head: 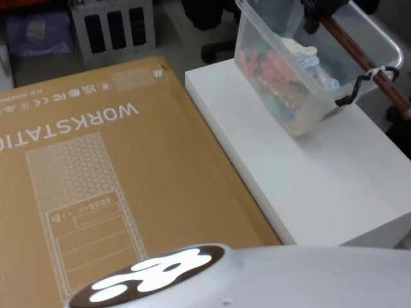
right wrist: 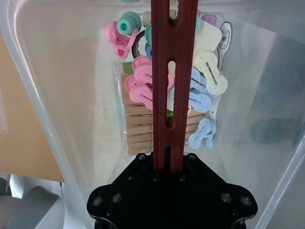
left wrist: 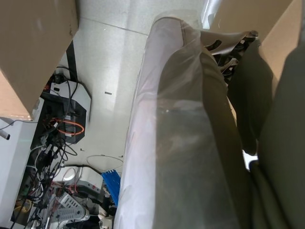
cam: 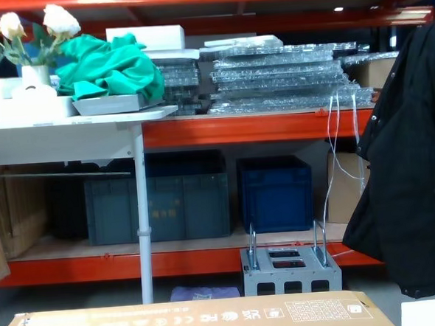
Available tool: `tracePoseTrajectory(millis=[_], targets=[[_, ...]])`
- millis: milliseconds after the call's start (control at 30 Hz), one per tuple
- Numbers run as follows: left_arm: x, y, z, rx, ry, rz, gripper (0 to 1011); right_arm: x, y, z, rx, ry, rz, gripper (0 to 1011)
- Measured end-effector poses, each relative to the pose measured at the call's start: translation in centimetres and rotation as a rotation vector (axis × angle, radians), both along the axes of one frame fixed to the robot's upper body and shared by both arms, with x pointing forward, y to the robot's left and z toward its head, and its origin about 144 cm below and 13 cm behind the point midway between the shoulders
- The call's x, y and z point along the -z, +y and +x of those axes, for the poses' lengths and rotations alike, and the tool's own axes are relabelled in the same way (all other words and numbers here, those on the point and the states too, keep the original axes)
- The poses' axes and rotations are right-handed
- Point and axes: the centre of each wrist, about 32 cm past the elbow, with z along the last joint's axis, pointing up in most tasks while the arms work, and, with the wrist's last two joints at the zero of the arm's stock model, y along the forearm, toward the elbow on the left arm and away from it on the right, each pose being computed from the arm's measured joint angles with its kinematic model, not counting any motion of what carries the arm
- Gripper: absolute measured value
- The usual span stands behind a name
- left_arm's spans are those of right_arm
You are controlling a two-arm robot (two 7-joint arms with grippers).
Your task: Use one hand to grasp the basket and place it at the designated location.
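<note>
The basket (head: 257, 32), a clear plastic tub, hangs tilted over the far right part of the white table (head: 308, 186); I cannot tell whether its low corner touches the top. Its reddish-brown bar handle (head: 359, 51) sits on a black hook (head: 353, 90) with a white zip tie (head: 379, 69). My right gripper (head: 314, 13) is shut on the handle over the tub. From the right wrist, the handle (right wrist: 167, 71) runs out of the gripper (right wrist: 167, 162) over the basket (right wrist: 62, 95), which holds pink, blue and wooden clothes pegs (right wrist: 143, 129). My left arm stays parked low beside the cardboard box.
A large flat cardboard box (head: 128, 173) lies left of the white table, its far edge in the chest view (cam: 190, 320). A grey rack (head: 112, 25) stands on the floor behind. Shelving with dark blue crates (cam: 275, 193) and a black coat (cam: 411, 181) stand farther back.
</note>
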Motion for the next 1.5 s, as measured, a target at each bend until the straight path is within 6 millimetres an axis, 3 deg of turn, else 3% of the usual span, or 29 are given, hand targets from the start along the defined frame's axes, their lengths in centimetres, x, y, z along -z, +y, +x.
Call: tracePoseTrajectory(millis=[833,1300,1500], targets=[[0.0,0.0,0.0,0.0,0.0,0.0,0,-2.0,2.9,0.9,-0.198,0.043,-0.016,0],[0.0,0.0,0.0,0.0,0.0,0.0,0,-3.6,6.6,0.4,-0.344,0.012,-0.065,1],[0.0,0.0,0.0,-0.001,0.0,0.0,0,-4.1,9.2,0.3,-0.441,0.006,-0.092,1]])
